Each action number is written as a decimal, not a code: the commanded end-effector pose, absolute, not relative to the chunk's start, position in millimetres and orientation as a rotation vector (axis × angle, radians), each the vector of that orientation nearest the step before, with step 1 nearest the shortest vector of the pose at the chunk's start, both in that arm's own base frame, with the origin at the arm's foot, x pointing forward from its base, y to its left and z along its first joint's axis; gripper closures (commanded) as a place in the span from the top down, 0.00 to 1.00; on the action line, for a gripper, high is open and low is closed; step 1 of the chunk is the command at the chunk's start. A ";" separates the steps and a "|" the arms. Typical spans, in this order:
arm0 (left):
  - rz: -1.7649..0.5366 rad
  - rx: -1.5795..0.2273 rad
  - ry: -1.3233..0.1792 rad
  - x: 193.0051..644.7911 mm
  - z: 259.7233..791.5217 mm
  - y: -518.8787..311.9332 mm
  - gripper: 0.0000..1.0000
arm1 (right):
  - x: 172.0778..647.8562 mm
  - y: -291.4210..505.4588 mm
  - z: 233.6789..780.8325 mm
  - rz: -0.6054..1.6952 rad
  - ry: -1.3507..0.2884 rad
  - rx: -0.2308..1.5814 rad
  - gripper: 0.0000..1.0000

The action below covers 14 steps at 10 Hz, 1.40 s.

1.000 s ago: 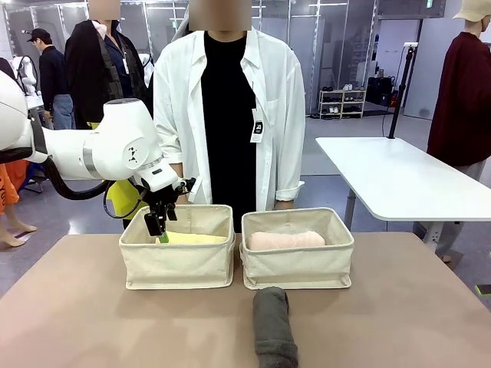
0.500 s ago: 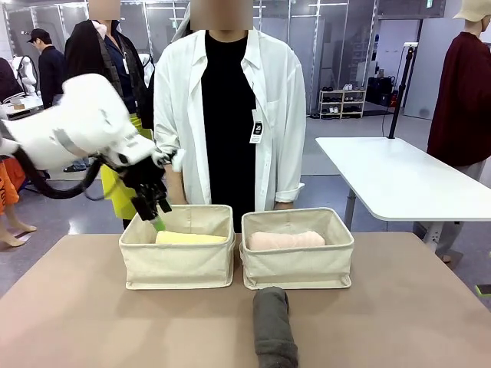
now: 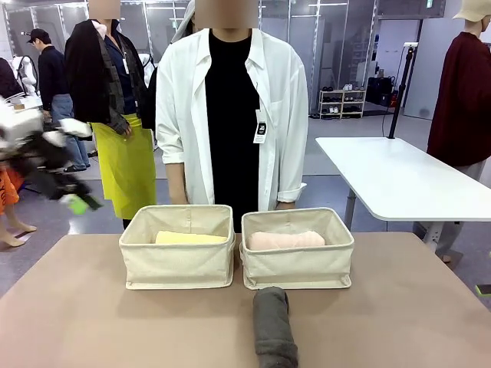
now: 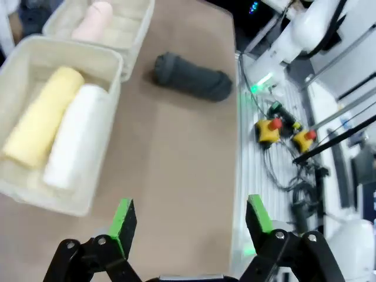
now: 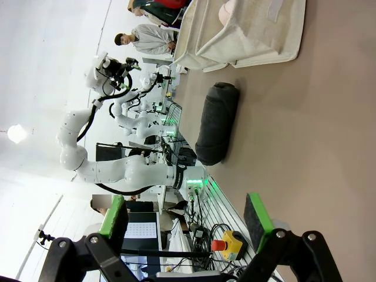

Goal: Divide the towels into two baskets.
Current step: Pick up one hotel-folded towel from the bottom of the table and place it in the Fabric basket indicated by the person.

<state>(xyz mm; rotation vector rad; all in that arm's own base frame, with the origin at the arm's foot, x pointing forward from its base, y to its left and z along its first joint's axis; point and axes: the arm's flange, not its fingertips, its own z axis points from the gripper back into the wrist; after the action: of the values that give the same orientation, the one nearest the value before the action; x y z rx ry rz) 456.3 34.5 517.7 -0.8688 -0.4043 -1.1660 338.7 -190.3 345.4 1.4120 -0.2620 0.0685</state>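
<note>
Dark grey towel (image 3: 275, 330) lies rolled at the tabletop's near edge, soft and light; pinch its middle. Left gripper (image 4: 191, 220) and right gripper (image 5: 188, 217) gape empty.

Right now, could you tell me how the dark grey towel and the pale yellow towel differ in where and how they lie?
The dark grey towel lies on the bare table, in front of the baskets, while the pale yellow towel sits inside the left basket. The dark grey towel lies alone; the pale yellow towel lies side by side with a white towel. In the front view, the grey one points toward the camera and the yellow one lies crosswise. Both are rolled cylinders.
</note>
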 end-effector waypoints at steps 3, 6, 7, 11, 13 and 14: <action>-0.739 -1.143 -0.451 365.0 459.0 168.8 0.95 | 335.5 -188.4 347.2 0.070 -0.262 1.405 1.00; -0.436 -1.296 -0.408 316.8 385.7 233.3 0.95 | 335.5 -188.4 347.2 0.070 -0.262 1.405 1.00; -0.375 -1.316 -0.380 310.0 368.6 243.9 0.95 | 335.5 -188.4 347.2 0.070 -0.262 1.405 1.00; -0.377 -1.292 -0.381 299.5 353.6 246.5 0.95 | 335.5 -188.4 347.2 0.070 -0.262 1.405 1.00; -0.377 -1.292 -0.381 299.5 353.6 246.5 0.95 | 335.5 -188.4 347.2 0.070 -0.262 1.405 1.00; -0.377 -1.292 -0.381 299.5 353.6 246.5 0.95 | 335.5 -188.4 347.2 0.070 -0.262 1.405 1.00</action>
<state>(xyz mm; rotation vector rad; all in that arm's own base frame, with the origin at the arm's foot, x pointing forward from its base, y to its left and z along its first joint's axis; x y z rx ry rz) 305.8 248.7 351.2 -1.2897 -0.3746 -0.3748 338.7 -190.3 345.3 1.4121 -0.2617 0.0686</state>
